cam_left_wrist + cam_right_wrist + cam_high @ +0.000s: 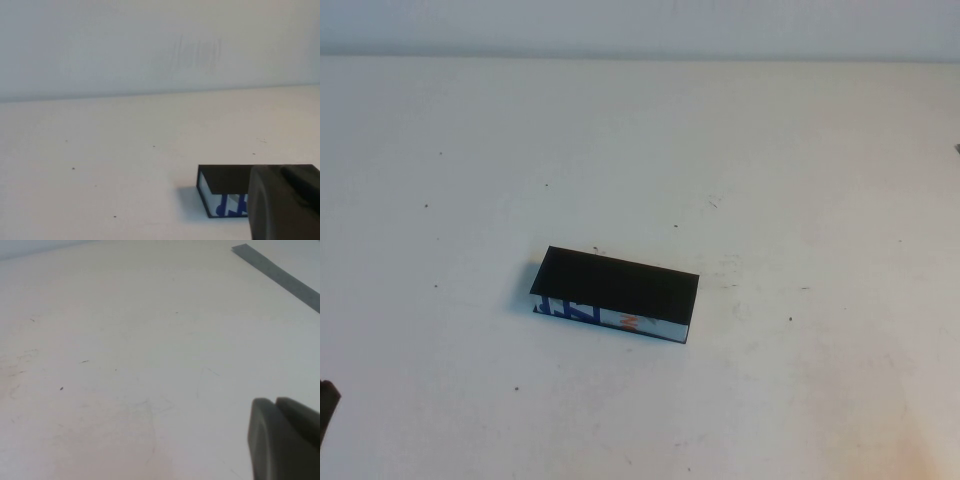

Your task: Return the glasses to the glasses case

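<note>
High view: glasses case (616, 295) lies closed near mid-table (770, 150), printed white side toward the robot; only a dark sliver of the left arm at the lower-left edge. Left wrist view: left gripper (283, 202) beside the case, jaw state unclear. Right wrist view: right gripper (283, 437) over bare table, jaw state unclear.

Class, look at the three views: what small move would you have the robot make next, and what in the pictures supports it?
Probably let the left arm finish drawing back: the glasses case lies shut mid-table, and no glasses show in any view, so they may already be inside. The left gripper is raised by the table's near-left edge, and the right gripper hangs over bare table away from the case.
</note>
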`<state>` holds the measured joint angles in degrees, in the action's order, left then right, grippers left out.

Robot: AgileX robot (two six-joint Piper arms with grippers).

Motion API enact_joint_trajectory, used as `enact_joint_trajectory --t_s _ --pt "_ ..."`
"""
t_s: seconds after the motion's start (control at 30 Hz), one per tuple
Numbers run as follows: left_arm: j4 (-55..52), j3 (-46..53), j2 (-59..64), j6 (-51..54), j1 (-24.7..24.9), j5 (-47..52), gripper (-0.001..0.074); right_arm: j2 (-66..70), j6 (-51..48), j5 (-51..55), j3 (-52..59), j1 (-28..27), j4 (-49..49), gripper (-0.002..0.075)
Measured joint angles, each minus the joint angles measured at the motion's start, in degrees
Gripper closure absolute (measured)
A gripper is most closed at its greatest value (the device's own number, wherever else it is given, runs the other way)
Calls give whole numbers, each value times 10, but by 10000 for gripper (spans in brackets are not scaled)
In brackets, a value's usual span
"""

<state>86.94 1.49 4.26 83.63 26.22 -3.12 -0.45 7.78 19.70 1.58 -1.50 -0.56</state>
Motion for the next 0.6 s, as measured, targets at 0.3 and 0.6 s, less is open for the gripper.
enact_joint_trajectory --t_s 0.3,0.6 --pt "-413 0 0 -355 -28 -62 736 0 0 0 0 0 0 737" --pt "-761 0 -36 -699 -185 81 736 0 0 1 0 0 0 737"
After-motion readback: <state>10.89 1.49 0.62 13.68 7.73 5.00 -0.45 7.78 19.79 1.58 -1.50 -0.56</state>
